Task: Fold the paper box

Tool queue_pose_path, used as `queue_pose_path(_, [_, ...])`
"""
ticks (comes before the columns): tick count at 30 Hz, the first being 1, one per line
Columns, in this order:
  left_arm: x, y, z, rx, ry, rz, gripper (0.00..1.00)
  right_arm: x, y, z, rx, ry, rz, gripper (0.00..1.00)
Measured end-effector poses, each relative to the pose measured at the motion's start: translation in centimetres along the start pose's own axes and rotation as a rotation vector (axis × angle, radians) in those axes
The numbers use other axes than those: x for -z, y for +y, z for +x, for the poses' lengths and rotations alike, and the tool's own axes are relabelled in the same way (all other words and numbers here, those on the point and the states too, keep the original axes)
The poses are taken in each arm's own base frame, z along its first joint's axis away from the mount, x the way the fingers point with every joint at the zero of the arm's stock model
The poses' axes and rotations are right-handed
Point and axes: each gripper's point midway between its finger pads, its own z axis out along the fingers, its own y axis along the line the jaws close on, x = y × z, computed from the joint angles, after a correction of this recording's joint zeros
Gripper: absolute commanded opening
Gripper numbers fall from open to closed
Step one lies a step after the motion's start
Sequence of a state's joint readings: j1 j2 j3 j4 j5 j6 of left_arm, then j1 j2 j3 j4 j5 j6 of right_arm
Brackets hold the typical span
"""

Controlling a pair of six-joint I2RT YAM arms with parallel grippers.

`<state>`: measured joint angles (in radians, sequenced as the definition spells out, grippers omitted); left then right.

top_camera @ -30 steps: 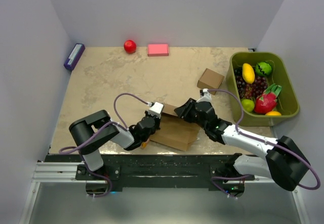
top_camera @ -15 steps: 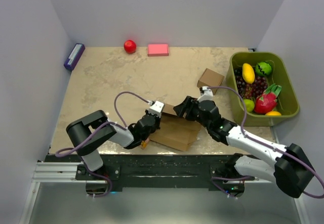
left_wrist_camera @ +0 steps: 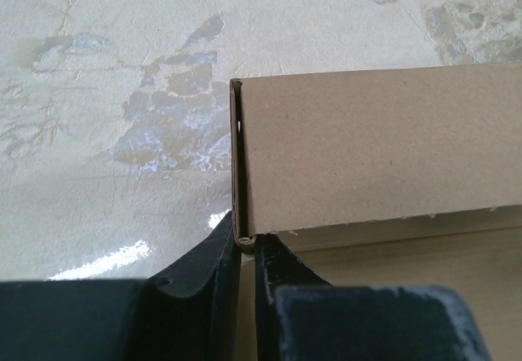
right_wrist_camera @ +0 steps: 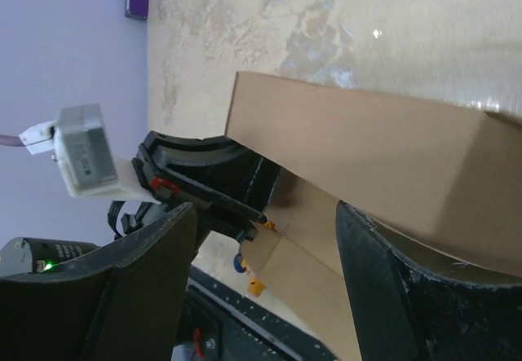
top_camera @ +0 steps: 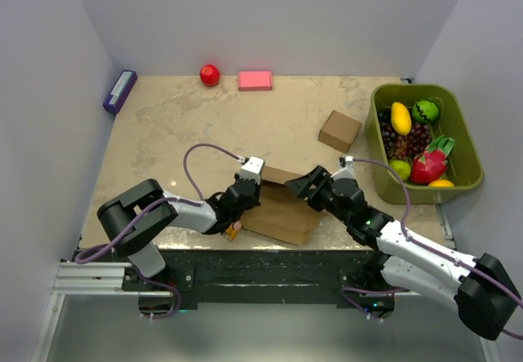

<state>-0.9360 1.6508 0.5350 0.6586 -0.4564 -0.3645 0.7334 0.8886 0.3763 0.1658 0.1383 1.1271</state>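
Left fingers [left_wrist_camera: 208, 259] pinch the paper box [left_wrist_camera: 367, 141] wall by the tabletop's [top_camera: 163, 133] near edge; right fingers [right_wrist_camera: 151, 275] gape, released. Looks light, thin and crease-prone: best gripped along folded edges.

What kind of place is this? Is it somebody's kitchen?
Probably not a kitchen: it looks like a robot practice booth. Plain walls box in a small table, a left arm and right arm are bolted at its edge, and a green bin holds toy-looking fruit.

Left arm [top_camera: 176, 211] reaches low toward 3 o'clock, left gripper [left_wrist_camera: 247, 251] pinched on the paper box [left_wrist_camera: 367, 149] edge. Right arm [top_camera: 409, 239] stretches toward 10 o'clock, right gripper [right_wrist_camera: 265, 239] spread wide.
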Motion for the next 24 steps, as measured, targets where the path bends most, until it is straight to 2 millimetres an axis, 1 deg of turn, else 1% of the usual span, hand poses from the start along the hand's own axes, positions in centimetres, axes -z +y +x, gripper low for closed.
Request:
queue_pose_path(2, [0.0,0.0,0.0,0.012,0.006,-0.007,0.00,0.0,-0.6,0.4,-0.060,0.003,0.008,0.71])
queue_pose_path(4, [-0.1,0.0,-0.1,0.017,0.009,-0.012,0.00,0.0,-0.6,0.4,-0.123,-0.006,0.005,0.71])
queue_pose_path(8, [-0.1,0.0,-0.1,0.035,0.010,-0.018,0.00,0.2,-0.1,-0.8,-0.230,-0.071,-0.029,0.70])
queue_pose_path(10, [-0.1,0.0,-0.1,0.038,0.010,-0.019,0.00,0.1,-0.5,-1.1,-0.273,-0.103,-0.027,0.61])
queue_pose_path(12, [-0.1,0.0,-0.1,0.041,0.009,-0.020,0.00,-0.1,-1.3,-1.3,-0.293,-0.129,-0.007,0.54])
queue_pose_path(18, [-0.2,-0.1,-0.1,0.065,0.005,-0.018,0.00,-0.9,-2.7,-2.2,-0.318,-0.202,0.047,0.50])
queue_pose_path(23, [-0.2,-0.2,-0.1,0.079,0.000,-0.017,0.00,-1.6,-3.0,-2.9,-0.330,-0.242,0.071,0.47])
queue_pose_path(24, [-0.2,-0.2,-0.1,0.083,-0.001,-0.017,0.00,-1.7,-3.0,-2.9,-0.333,-0.246,0.074,0.43])
